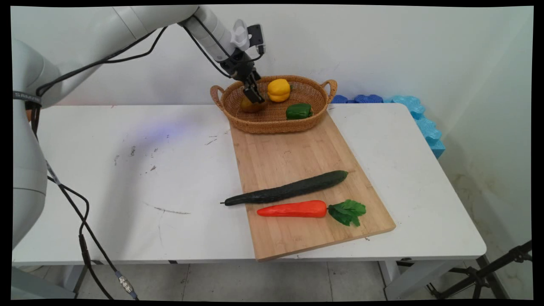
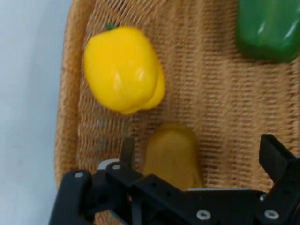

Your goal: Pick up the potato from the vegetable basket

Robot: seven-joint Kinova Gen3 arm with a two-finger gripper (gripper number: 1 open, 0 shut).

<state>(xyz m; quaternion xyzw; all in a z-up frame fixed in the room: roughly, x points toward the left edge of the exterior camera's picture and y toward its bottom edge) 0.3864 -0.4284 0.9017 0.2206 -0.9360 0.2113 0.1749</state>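
Hand view: my hand [image 2: 197, 154] hung spread over the brownish potato [image 2: 172, 152], firm-looking, smooth; yellow pepper [image 2: 123, 69] at eleven o'clock.

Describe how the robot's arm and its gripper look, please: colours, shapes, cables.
The arm is white, built of thick rounded links. Thin black cables hang loosely from it. A grey band with lettering rings one link. The gripper is black, with a jointed linkage, silver screws and two fingers.
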